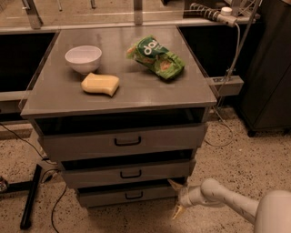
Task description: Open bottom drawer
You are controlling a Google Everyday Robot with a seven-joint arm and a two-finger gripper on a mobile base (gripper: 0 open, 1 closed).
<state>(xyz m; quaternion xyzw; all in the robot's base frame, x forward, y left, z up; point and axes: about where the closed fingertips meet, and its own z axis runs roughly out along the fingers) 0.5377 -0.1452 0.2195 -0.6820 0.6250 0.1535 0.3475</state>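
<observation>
Two pale fingers of the white arm's tool [176, 198] stand spread apart, open and holding nothing, at about five o'clock in the view, low over the speckled stone floor [254, 168]. The upper finger [173, 184] reaches the right end of the bottom drawer [104, 198], the narrowest grey metal front, lowest of the stack at six o'clock. I cannot tell whether it touches the panel. The drawer's small black bar handle [134, 195] sits at its centre, at nine o'clock from the tool and apart from it. A black metal stand leg [31, 195] lies on the floor at eight o'clock.

Above come the mid-sized grey drawer front [91, 176] and the tallest grey drawer front [82, 144], each under a dark gap. On the flat grey cabinet surface [150, 91], a yellow oblong sponge [100, 84] lies nearest. A round white bowl [83, 58] stands at eleven o'clock from it, and a crumpled green snack bag [157, 57] at two o'clock. A white power strip [207, 12] lies at the far one o'clock corner.
</observation>
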